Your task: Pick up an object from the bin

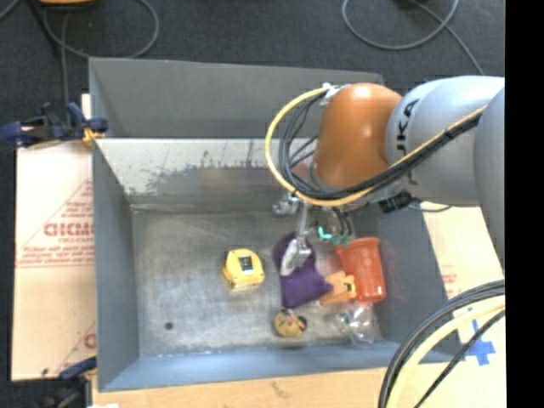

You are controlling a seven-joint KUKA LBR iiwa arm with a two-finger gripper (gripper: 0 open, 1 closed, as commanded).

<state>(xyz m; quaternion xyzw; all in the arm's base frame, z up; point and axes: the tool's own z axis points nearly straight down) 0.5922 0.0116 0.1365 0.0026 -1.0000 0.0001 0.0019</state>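
My gripper [316, 246] hangs low at the right of the bin's middle, under the arm's orange cover. Its fingers stand apart, and I see nothing between them. The left fingertip [296, 255] sits at the top edge of a crumpled purple cloth-like thing [303, 286]. An orange-red plastic cup [362, 267] lies on its side just right of the gripper. A small orange piece [341, 287] lies between the cup and the purple thing.
A yellow tape measure [243, 269] lies left of the gripper on the bin floor. A small round yellow-and-dark thing [291, 323] and a clear crinkled plastic piece [355, 321] lie near the front wall. The arm and its cables cover the bin's right rear.
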